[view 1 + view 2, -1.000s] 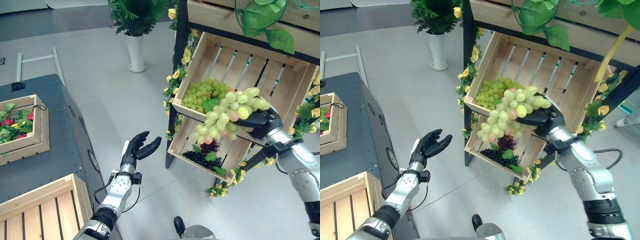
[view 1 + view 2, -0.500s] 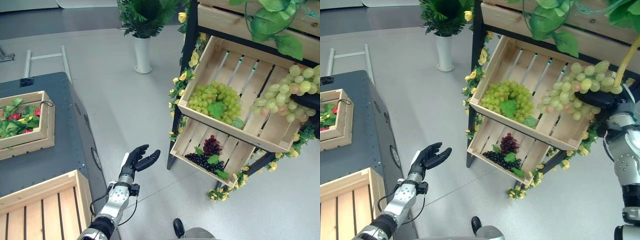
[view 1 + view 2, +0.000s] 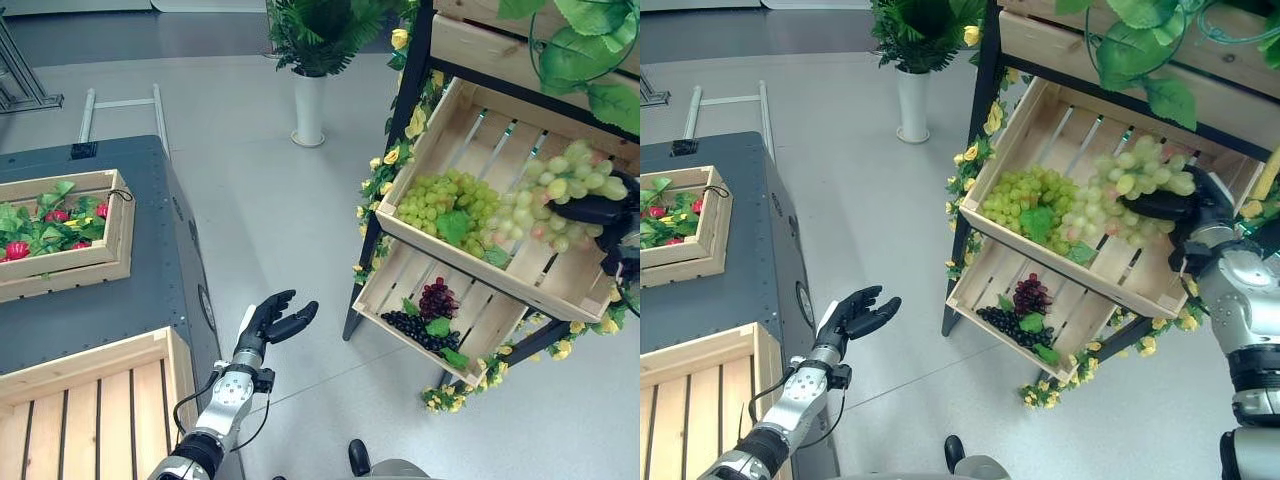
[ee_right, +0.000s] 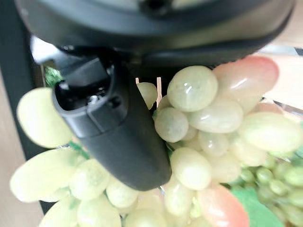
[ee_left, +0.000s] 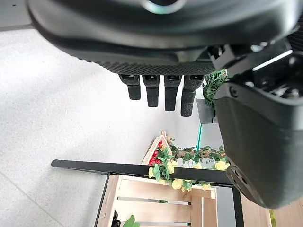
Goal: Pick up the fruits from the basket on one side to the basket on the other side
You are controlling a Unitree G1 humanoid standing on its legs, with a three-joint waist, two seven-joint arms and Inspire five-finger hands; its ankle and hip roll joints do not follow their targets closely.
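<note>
Above the upper crate (image 3: pixel 520 160) on the shelf, right hand (image 3: pixel 1185 207) curls round a pale grape bunch (image 3: pixel 560 190). Likely soft, loose, bruisable; best carried from beneath near the stem. Left hand (image 3: pixel 272 318) hangs relaxed, empty.

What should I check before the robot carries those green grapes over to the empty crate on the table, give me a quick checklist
1. Grip on the held grape bunch: ok, the right hand is curled round it; its own wrist view shows the thumb across the grapes.
2. Bunch clear of the upper shelf crate: cannot tell, it hangs over the crate, next to the other green bunch.
3. Left hand: ok, open, holding nothing, over the floor.
4. Empty slatted crate on the table: ok, nothing in it as far as it shows.
5. Crate of leaves and red fruit: ok, apart from the empty crate.
</note>
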